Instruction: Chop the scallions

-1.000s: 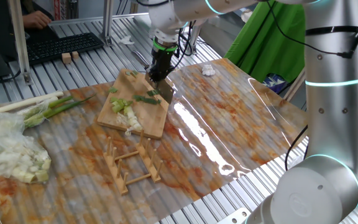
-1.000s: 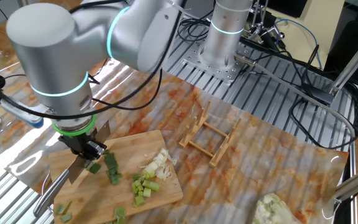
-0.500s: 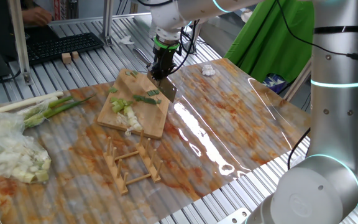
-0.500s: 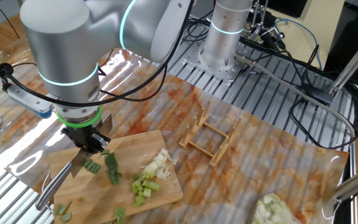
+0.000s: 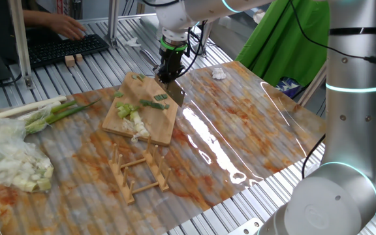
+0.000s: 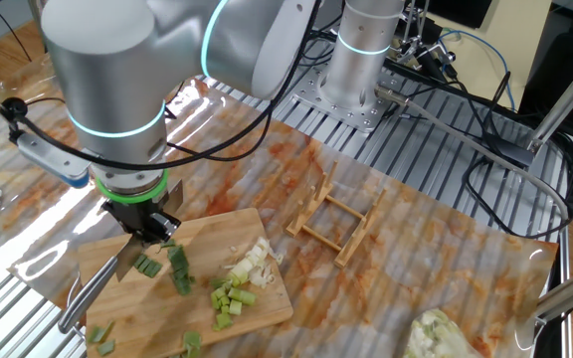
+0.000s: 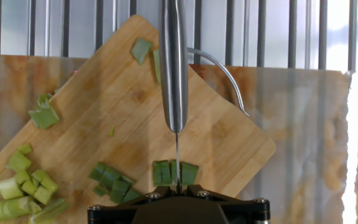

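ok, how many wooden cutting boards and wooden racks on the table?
2 in all. 1 rectangular wooden cutting board, under the knife, scattered with green chopped scallion pieces. 1 slatted wooden rack, beside the board on the orange-stained sheet. None seem hidden.

We look down along a knife (image 7: pixel 173 68), its steel handle running up the middle over the wooden cutting board (image 7: pixel 117 112). Cut scallions (image 7: pixel 30 186) lie scattered on it: green bits either side of the thin blade edge, a paler cluster lower left, two pieces near the top corner.
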